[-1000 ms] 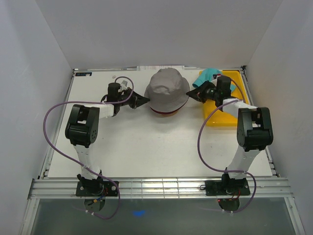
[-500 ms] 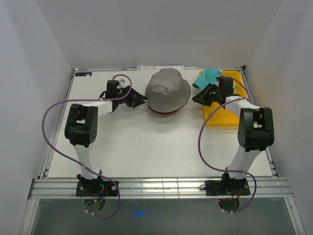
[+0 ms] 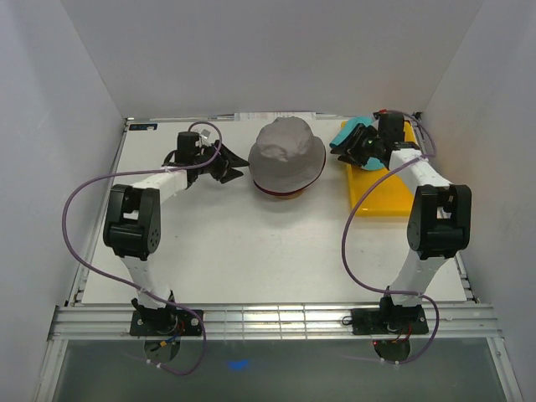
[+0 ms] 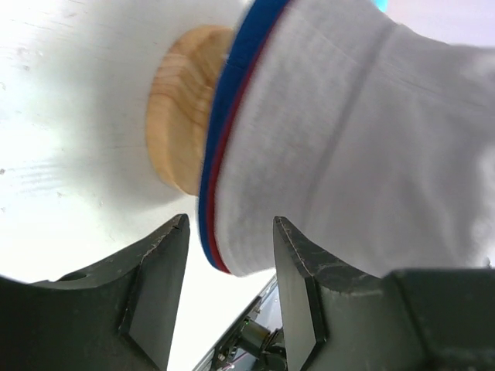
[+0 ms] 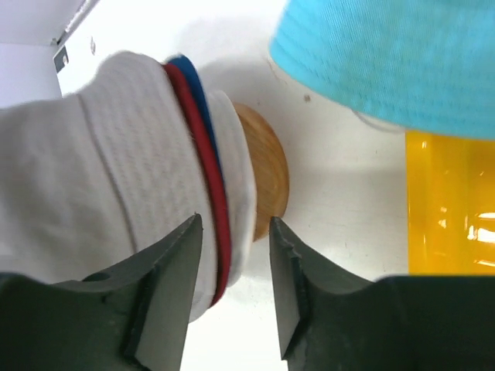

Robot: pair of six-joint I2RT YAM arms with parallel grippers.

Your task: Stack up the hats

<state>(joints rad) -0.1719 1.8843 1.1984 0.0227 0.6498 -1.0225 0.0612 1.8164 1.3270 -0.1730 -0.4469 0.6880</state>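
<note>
Released by both retreating arms, the grey hat [image 3: 287,153] covers the red hat [image 5: 207,151] and blue hat [image 4: 232,69] on the wooden stand [image 4: 178,116]: three look stacked. The teal hat [image 3: 355,129] lies unstacked at the yellow tray's [image 3: 381,197] far end. The left gripper [image 4: 228,224] and right gripper [image 5: 232,224] gape empty.

white table [image 3: 251,251] w/ plain white walls [image 3: 276,50] around (bright, even light)

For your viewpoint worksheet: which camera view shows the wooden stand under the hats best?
Left wrist: the wooden stand shows a broad rounded edge. Right wrist shows a narrower part; top external only a sliver beneath the hats.
</note>
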